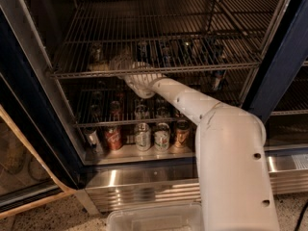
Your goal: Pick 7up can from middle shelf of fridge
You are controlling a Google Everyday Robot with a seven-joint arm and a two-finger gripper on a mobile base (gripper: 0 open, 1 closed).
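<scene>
**Gripper at the middle shelf, beside the 7up can**

Gripper (114, 63): low over the left part of the middle shelf (202, 67), just behind the front rail, pointing left. It shows only as a pale shape seen through the rods. Spread or closed: cannot tell. Nothing is seen held in it.

7up can (96, 53): upright on the middle shelf, left end, just to the left of the gripper. Silver top showing, body dim. Whether the gripper touches it: cannot tell.

Wrist (140, 80): white and rounded, at the front rail, partly below rack level.

Arm (226, 143): white, runs from the lower right of the view up and left into the fridge (144, 186), crossing in front of the lower racks.

Dark cans (166, 52): a loose row, upright on the same shelf, right of the gripper and apart from it.

Lower rack: a few more cans (140, 112), dim, behind the arm.

Fridge floor: a red can (114, 138) at the left, with three others (162, 136) just beside it in a row.

Clear bin (154, 218): on the floor in front of the ribbed base.
</scene>
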